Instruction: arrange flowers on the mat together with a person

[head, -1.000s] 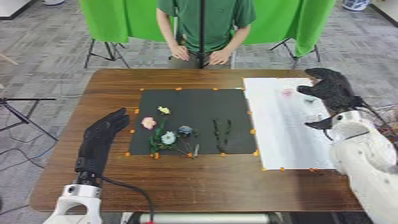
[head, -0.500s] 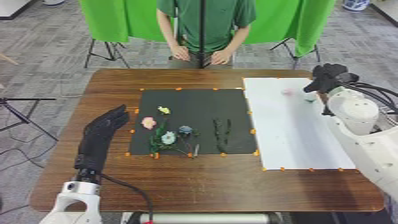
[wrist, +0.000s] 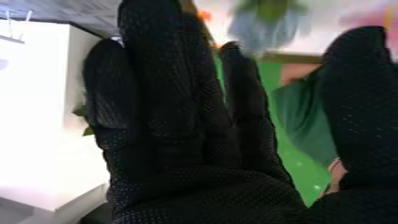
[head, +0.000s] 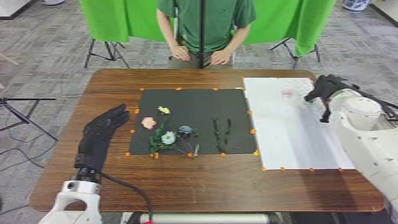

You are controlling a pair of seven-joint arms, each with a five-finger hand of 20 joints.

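Note:
My right hand (head: pixel 330 89) is over the far right corner of the white mat (head: pixel 298 145). In the right wrist view, the right hand (wrist: pixel 191 135) has straight fingers with its thumb apart; a pale blue flower (wrist: pixel 266 27) with green leaves lies beyond the fingertips, near a pink bloom (wrist: pixel 366 16). A pink flower (head: pixel 287 92) lies on the white mat, left of that hand. The dark mat (head: pixel 191 100) holds a yellow flower (head: pixel 163 110), a pink flower (head: pixel 148 122), a white flower (head: pixel 169 137), a blue-grey flower (head: pixel 185 130) and green stems (head: pixel 227 134). My left hand (head: pixel 108 120) is open left of it.
A person in a green shirt (head: pixel 206 30) sits across the table (head: pixel 213 187), hands together at its far edge. Orange markers line both mats. A black cable (head: pixel 133 187) runs beside my left arm.
My right hand has drawn from a wide spread over the white mat's right side to its far corner, where it now covers the greenish flower seen there before. My left hand has stayed still.

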